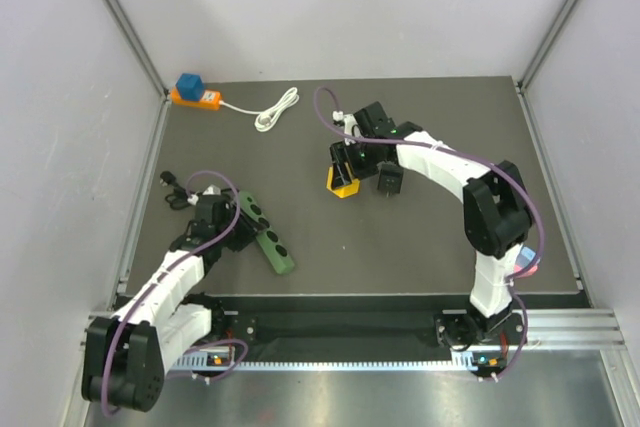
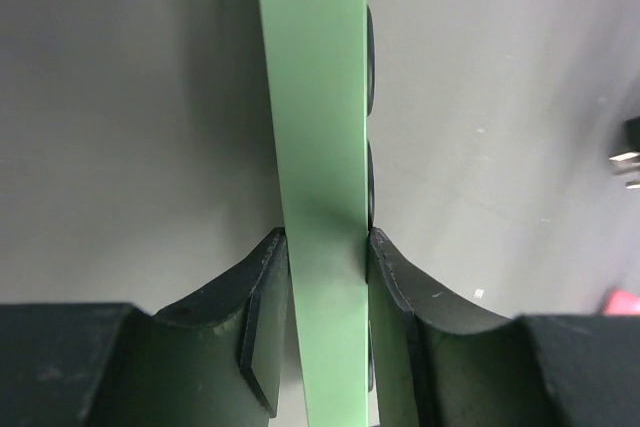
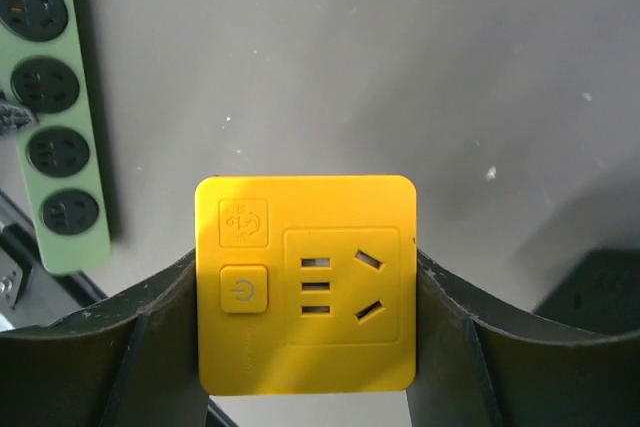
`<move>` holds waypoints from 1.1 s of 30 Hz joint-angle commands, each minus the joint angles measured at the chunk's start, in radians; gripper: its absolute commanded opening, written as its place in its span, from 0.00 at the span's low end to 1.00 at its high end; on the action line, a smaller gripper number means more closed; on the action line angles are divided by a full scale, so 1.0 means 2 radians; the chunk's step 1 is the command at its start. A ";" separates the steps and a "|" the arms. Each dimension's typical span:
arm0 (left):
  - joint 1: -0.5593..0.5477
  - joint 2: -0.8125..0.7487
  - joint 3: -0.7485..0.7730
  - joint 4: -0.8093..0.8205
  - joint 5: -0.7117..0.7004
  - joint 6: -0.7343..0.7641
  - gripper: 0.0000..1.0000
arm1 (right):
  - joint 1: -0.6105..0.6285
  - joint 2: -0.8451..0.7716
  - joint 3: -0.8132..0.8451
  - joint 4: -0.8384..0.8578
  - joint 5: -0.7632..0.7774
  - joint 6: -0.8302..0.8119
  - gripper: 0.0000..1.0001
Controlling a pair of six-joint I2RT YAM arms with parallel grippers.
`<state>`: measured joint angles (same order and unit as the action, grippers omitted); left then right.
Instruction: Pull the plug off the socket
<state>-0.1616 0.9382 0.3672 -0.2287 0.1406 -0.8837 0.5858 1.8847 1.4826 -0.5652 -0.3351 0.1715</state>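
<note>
From above, the left gripper (image 1: 222, 219) sits at the near-left of the table (image 1: 450, 237), at the middle of the green power strip (image 1: 272, 242), which lies slanting on the surface. The left wrist camera shows what the overhead cannot. The left gripper (image 2: 325, 242) is clamped on the strip (image 2: 315, 97), with one finger (image 2: 262, 312) pressed against each long side. Only the strip's edge faces that camera, so its sockets barely show.

The right gripper (image 1: 345, 175) is mid-table, well apart from the strip, and holds the yellow adapter (image 1: 343, 187). From above the adapter is only a small yellow shape. Close up, the right gripper (image 3: 305, 262) is clamped on the adapter's (image 3: 305, 217) two sides, and the face shows a power button and bare slots. Whether it touches the table I cannot tell. That camera also catches the strip (image 3: 50, 107) at its left edge, where four round sockets show with nothing plugged in.

A black block (image 1: 390, 179) lies just beside the right gripper, and the right wrist view shows only its corner (image 3: 600, 287). Only the overhead shows the far-left corner, where an orange socket (image 1: 200, 100) carries a blue plug (image 1: 189, 83) and a white cable (image 1: 278, 109) trails from it. A black corded plug (image 1: 172, 190) lies near the left gripper.
</note>
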 commanded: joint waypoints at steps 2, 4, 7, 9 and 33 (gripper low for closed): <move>0.012 0.009 0.047 -0.035 -0.045 0.071 0.00 | -0.023 0.042 0.067 -0.056 -0.058 -0.043 0.16; 0.013 0.015 0.053 -0.041 -0.049 0.075 0.00 | -0.030 0.057 0.085 -0.071 -0.085 -0.060 0.16; 0.016 0.019 0.050 -0.042 -0.049 0.068 0.00 | -0.036 0.078 0.112 -0.089 -0.059 -0.072 0.18; 0.019 0.016 0.043 -0.038 -0.047 0.065 0.00 | -0.043 0.094 0.127 -0.102 -0.063 -0.082 0.21; 0.034 0.013 0.095 -0.159 -0.106 0.040 0.89 | -0.067 0.159 0.213 -0.148 0.000 -0.110 0.72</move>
<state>-0.1013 0.9863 0.4561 -0.4431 0.0132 -0.8173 0.4572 2.2078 1.8423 -0.8570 -0.3695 -0.0391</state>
